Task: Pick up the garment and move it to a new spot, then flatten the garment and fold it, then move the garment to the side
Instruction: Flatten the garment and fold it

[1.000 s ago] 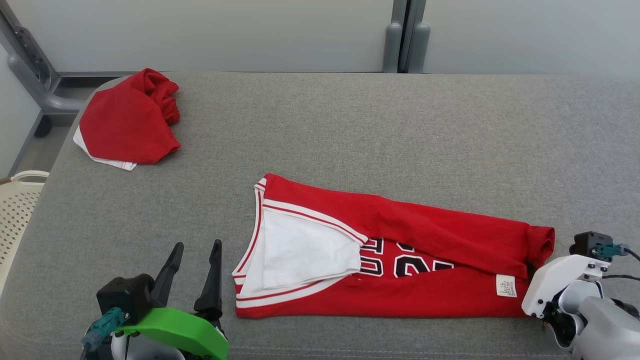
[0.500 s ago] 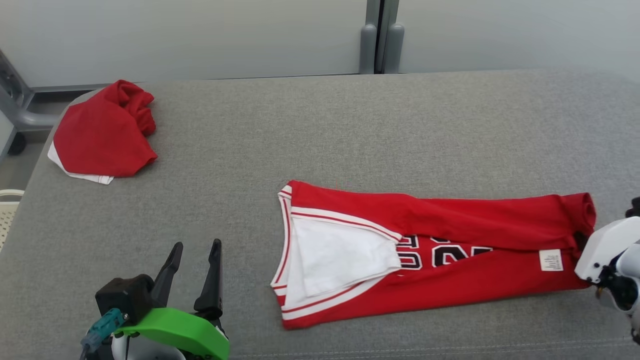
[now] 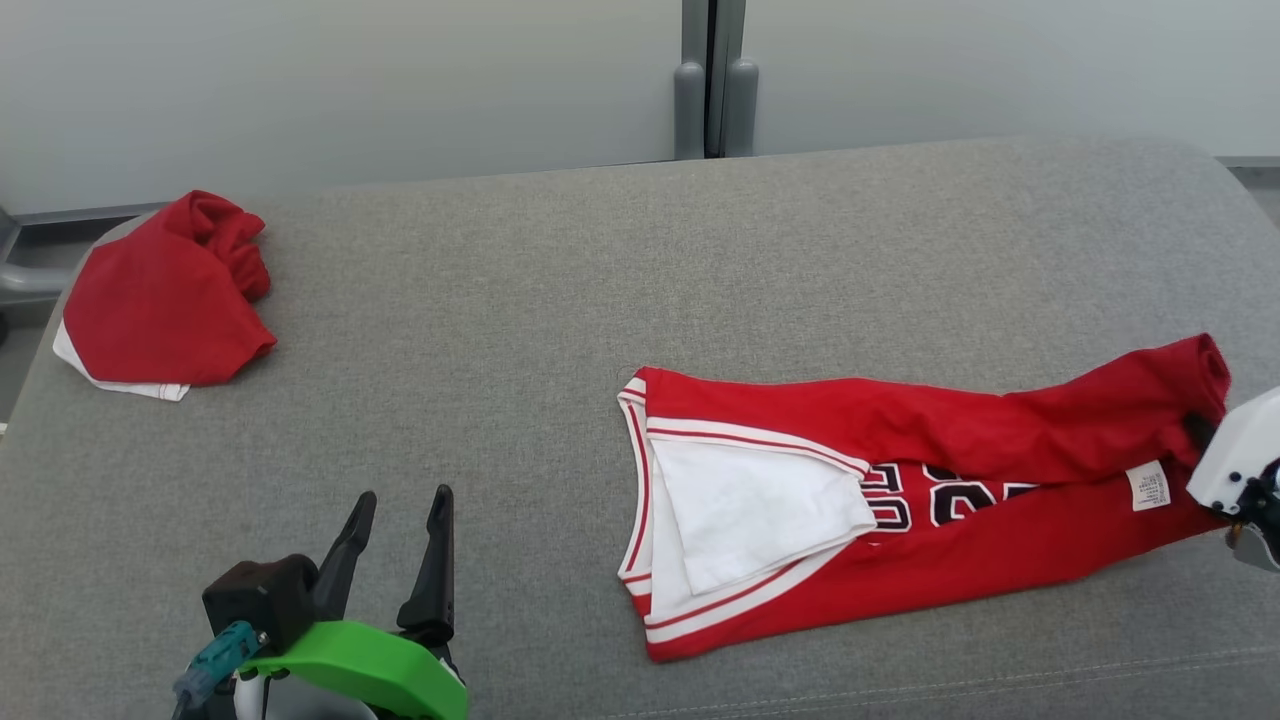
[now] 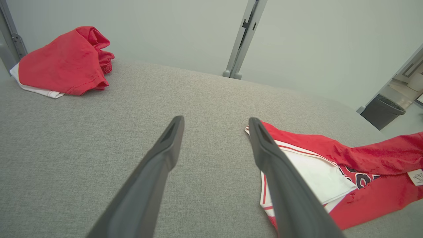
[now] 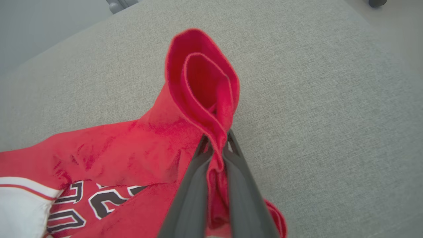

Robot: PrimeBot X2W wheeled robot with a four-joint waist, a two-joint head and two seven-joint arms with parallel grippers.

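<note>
The jersey (image 3: 1000,570) clamped in the right hand (image 5: 215,141) is soft, matt red cloth. Beneath the hand, the tabletop (image 3: 600,300) is coarse grey woven fabric. Its fingers (image 5: 191,198) are smooth matt plastic.

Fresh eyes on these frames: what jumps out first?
The red jersey lies folded lengthwise on the grey padded surface, its right end pinched and raised by the right end effector. Next come a crumpled red garment at the far-left corner and the left end effector, open at lower left.
</note>
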